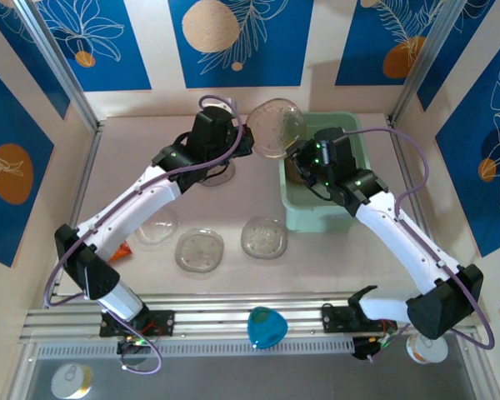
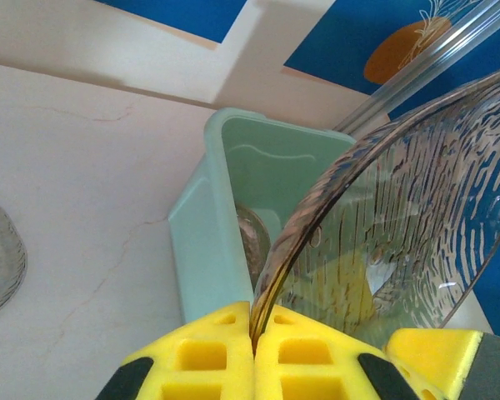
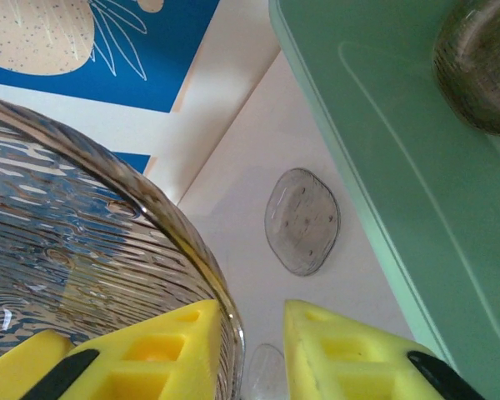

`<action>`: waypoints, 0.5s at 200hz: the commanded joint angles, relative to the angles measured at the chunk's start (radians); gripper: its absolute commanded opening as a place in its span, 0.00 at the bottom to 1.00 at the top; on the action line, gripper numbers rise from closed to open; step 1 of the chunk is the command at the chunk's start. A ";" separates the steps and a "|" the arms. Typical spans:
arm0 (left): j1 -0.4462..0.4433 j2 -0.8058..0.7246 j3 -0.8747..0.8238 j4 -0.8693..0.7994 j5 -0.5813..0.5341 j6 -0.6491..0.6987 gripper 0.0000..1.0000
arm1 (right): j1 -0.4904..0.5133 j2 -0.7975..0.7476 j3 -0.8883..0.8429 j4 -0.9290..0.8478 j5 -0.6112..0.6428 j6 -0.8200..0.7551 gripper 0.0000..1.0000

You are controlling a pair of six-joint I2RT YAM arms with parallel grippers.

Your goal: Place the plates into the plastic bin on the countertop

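- The left fingers [image 2: 208, 358] are clenched on the rim of a brownish ribbed plate [image 1: 275, 127]. They hold it on edge in the air at the far left corner of the mint-green bin [image 1: 317, 222].
- The right fingers [image 3: 350, 358] are partly open and closing. The held plate's rim runs down into the gap between them, close against one finger. Whether it touches that finger cannot be told.
- In the left wrist view, the held plate stands tilted over the bin's open top.
- One dark dish [image 3: 483, 67] already lies on the floor of the bin.
- Clear plates sit flat in a loose row on the pale counter [image 1: 133, 158] near the arm bases: the left plate [image 1: 157, 225], the middle plate [image 1: 200, 250] and the right plate [image 1: 263, 237]. All three are well apart from the held one.
- A fourth plate [image 1: 220, 175] rests on the counter, partly under the left arm.
- An orange packet [image 1: 121, 248] lies just beside the left arm's lower link.
- Blue-patterned walls [image 1: 100, 42] border the counter.
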 commanded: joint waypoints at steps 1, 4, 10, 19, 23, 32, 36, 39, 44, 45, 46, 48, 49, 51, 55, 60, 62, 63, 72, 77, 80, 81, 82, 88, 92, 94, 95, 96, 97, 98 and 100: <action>-0.015 0.004 0.044 0.001 -0.020 -0.001 0.00 | 0.007 0.002 -0.008 0.017 0.040 0.028 0.24; -0.015 0.005 0.044 0.001 -0.020 -0.001 0.00 | 0.006 0.003 -0.008 0.017 0.041 0.029 0.24; -0.017 0.005 0.044 0.001 -0.017 -0.003 0.00 | 0.008 0.003 -0.009 0.019 0.044 0.036 0.23; -0.016 0.005 0.041 0.002 -0.011 -0.008 0.00 | 0.008 0.006 -0.010 0.014 0.050 0.048 0.21; -0.016 0.006 0.041 0.002 -0.008 -0.011 0.00 | 0.008 0.006 -0.013 0.014 0.053 0.057 0.20; -0.017 0.006 0.038 0.003 -0.002 -0.017 0.00 | 0.008 0.007 -0.019 0.019 0.055 0.068 0.19; -0.017 0.007 0.037 0.002 0.001 -0.018 0.00 | 0.008 0.009 -0.019 0.018 0.058 0.071 0.19; -0.017 0.006 0.036 0.002 0.003 -0.021 0.00 | 0.008 0.008 -0.020 0.017 0.060 0.073 0.18; -0.016 0.005 0.035 0.001 0.005 -0.024 0.00 | 0.008 0.009 -0.021 0.017 0.062 0.077 0.18; -0.016 0.005 0.035 0.001 0.006 -0.025 0.00 | 0.008 0.009 -0.022 0.017 0.063 0.078 0.18; -0.016 0.005 0.034 0.001 0.006 -0.024 0.00 | 0.008 0.009 -0.022 0.018 0.063 0.078 0.18; -0.017 0.004 0.033 0.001 0.008 -0.025 0.00 | 0.008 0.009 -0.022 0.020 0.063 0.080 0.17; -0.016 0.005 0.033 0.001 0.008 -0.025 0.00 | 0.008 0.009 -0.023 0.020 0.063 0.079 0.17; -0.017 0.005 0.033 0.000 0.009 -0.026 0.00 | 0.008 0.009 -0.025 0.021 0.064 0.079 0.16; -0.017 0.004 0.032 0.000 0.009 -0.026 0.00 | 0.008 0.009 -0.025 0.022 0.066 0.080 0.15; -0.016 0.004 0.030 0.001 0.011 -0.026 0.00 | 0.007 0.009 -0.025 0.021 0.070 0.082 0.15; -0.016 0.004 0.030 0.000 0.011 -0.027 0.00 | 0.008 0.009 -0.024 0.020 0.072 0.082 0.14; -0.016 0.004 0.030 0.000 0.011 -0.026 0.00 | 0.008 0.010 -0.024 0.020 0.071 0.082 0.14; -0.017 0.001 0.028 0.000 0.013 -0.026 0.00 | 0.008 0.009 -0.022 0.014 0.079 0.082 0.12; -0.016 0.001 0.028 -0.002 0.013 -0.024 0.00 | 0.008 0.009 -0.021 0.014 0.081 0.081 0.11; -0.017 0.001 0.027 -0.002 0.014 -0.023 0.00 | 0.008 0.008 -0.021 0.014 0.084 0.079 0.10; -0.017 0.001 0.028 -0.002 0.014 -0.023 0.00 | 0.008 0.009 -0.021 0.014 0.084 0.079 0.10; -0.017 0.000 0.028 -0.002 0.014 -0.023 0.00 | 0.008 0.008 -0.021 0.014 0.085 0.079 0.10; -0.016 0.000 0.028 -0.002 0.017 -0.019 0.00 | 0.008 0.006 -0.021 0.013 0.088 0.078 0.09; -0.016 0.001 0.029 -0.002 0.021 -0.016 0.00 | 0.008 0.004 -0.021 0.012 0.091 0.077 0.08; -0.016 0.003 0.031 -0.002 0.023 -0.015 0.00 | 0.008 0.004 -0.022 0.011 0.094 0.077 0.07; -0.017 0.003 0.031 -0.002 0.026 -0.014 0.00 | 0.008 0.003 -0.022 0.011 0.095 0.077 0.07; -0.017 0.004 0.031 -0.003 0.027 -0.013 0.01 | 0.008 0.003 -0.021 0.011 0.096 0.077 0.07; -0.017 0.004 0.031 -0.003 0.029 -0.012 0.02 | 0.008 0.003 -0.021 0.011 0.097 0.077 0.07; -0.016 0.005 0.032 -0.003 0.031 -0.011 0.03 | 0.008 0.003 -0.021 0.011 0.097 0.076 0.06; -0.015 0.005 0.033 -0.003 0.035 -0.009 0.05 | 0.008 0.002 -0.022 0.010 0.100 0.076 0.06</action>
